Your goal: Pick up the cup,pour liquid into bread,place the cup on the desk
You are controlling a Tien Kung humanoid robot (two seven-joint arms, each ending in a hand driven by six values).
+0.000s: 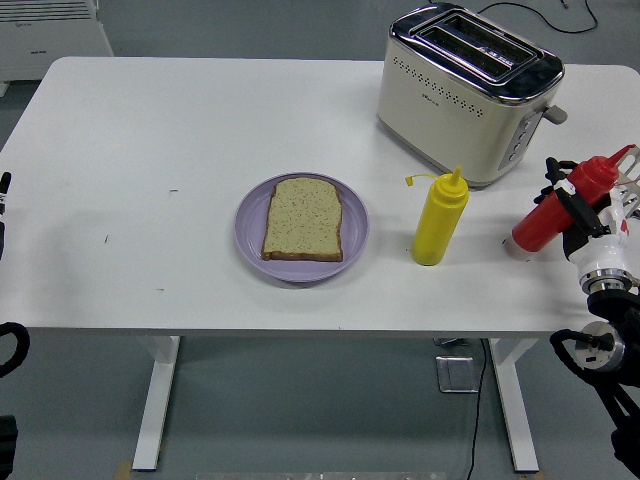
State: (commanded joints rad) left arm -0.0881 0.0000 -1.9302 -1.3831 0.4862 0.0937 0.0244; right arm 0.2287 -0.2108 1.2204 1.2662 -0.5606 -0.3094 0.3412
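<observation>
The red bottle (562, 205) is in my right hand (588, 215) at the right edge of the table (150, 130), tilted with its nozzle pointing up and to the right and its base lifted off the tabletop; my black fingers (560, 190) are clamped around its middle. Just left of it stands the yellow bottle (439, 218), upright, with its little cap hanging off to the left of the tip. Further left, near the middle of the table, a slice of bread (303, 219) lies flat on a purple plate (250, 222), well apart from the red bottle. At the far right sits the cream toaster (465, 90), its slots facing up, just beyond the yellow bottle. My left hand (3, 205) shows only as a sliver at the left edge, and I cannot tell how its fingers are set
</observation>
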